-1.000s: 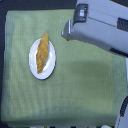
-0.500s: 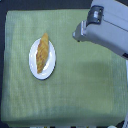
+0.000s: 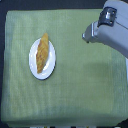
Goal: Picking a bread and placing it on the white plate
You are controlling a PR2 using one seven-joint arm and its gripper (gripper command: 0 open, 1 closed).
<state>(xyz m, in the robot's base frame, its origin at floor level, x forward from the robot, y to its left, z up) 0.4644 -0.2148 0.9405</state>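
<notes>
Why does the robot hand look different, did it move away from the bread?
Yes. The gripper has pulled toward the exterior view's upper right, farther from the bread lying on the white plate.

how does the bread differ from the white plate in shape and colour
The bread is long and narrow with pointed ends, while the white plate is oval. The bread is golden-orange with a bumpy crust; the plate is glossy white and smooth. The bread lies tilted across the plate, which sits flat on the green cloth. The bread's length about matches the plate's length.
</notes>
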